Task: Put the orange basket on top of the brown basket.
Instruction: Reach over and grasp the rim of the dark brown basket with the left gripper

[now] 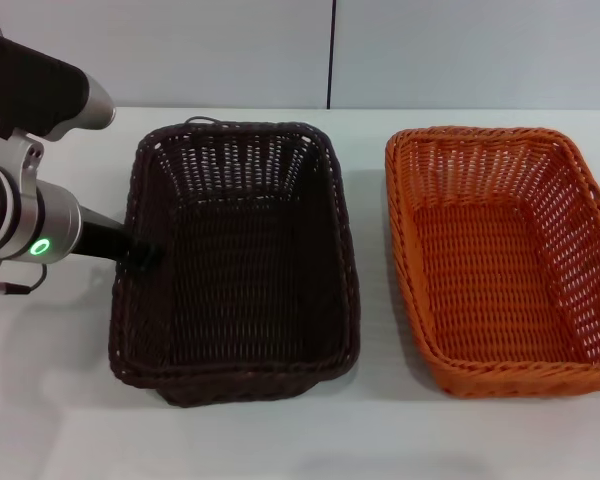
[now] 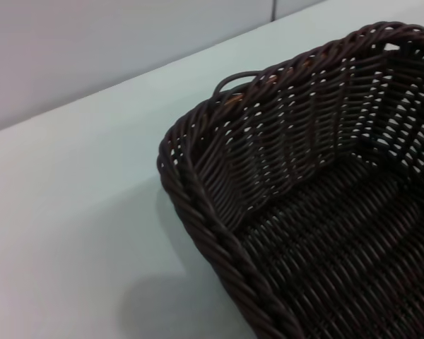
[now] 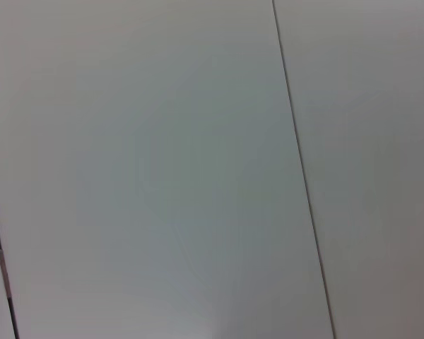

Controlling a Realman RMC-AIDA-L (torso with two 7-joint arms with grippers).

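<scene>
Head view: two woven baskets stand side by side on a white table point(image 1: 50, 400), well apart, with a strip of bare tabletop between them. The brown basket point(image 1: 240, 262) sits left of centre, upright, its long axis running from 12 to 6 o'clock. The orange basket point(image 1: 505, 255) lies at 3 o'clock from it, also upright, same orientation, its right edge cut off by the frame. Neither basket is stacked on the other. Both interiors hold nothing visible.

The left gripper point(image 1: 140, 257) is at 9 o'clock of the brown basket, at its left rim about midway along the long side. The dark tip meets the braided edge there; whether its claw is spread, pressed together or pinching the rim cannot be told, since the fingers merge with the dark weave. A green ring light point(image 1: 42, 247) glows on the silver wrist section behind it.

Left wrist view: a rounded corner of the brown basket point(image 2: 318, 191) fills the right part of the frame, with braided rim, open-weave sloped wall and part of the floor, standing on the white table point(image 2: 78, 212).

Right wrist view: only a pale panelled surface point(image 3: 162, 176) with thin dark seams. The right gripper appears in no view.
</scene>
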